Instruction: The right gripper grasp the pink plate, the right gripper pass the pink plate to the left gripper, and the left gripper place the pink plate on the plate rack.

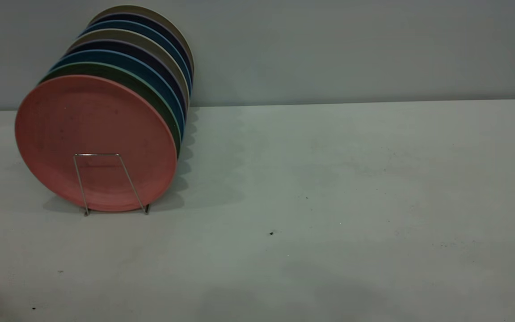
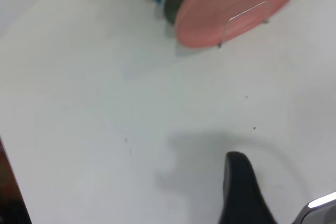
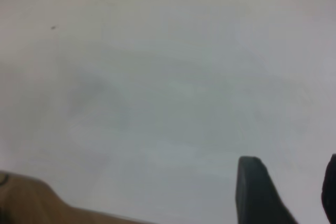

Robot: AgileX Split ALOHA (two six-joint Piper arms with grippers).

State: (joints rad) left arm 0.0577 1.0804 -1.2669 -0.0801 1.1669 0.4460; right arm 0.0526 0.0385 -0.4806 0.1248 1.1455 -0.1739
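Note:
The pink plate [image 1: 92, 134] stands upright at the front of a row of plates, at the left of the table, and also shows in the left wrist view [image 2: 236, 3]. One loop of the silver wire plate rack [image 1: 96, 154] stands in front of it [image 2: 247, 12]. Neither arm shows in the exterior view. In its own wrist view, the left gripper [image 2: 286, 192] shows one black finger [image 2: 239, 192] with bare table on both sides, well away from the plate. The right gripper [image 3: 291, 174] is open and empty over bare table.
Behind the pink plate stand a green plate [image 1: 150, 96] and several blue, dark and beige plates [image 1: 150, 49]. The white table [image 1: 329, 201] runs to the wall behind. A brown surface [image 3: 26, 203] lies beyond the table edge in the right wrist view.

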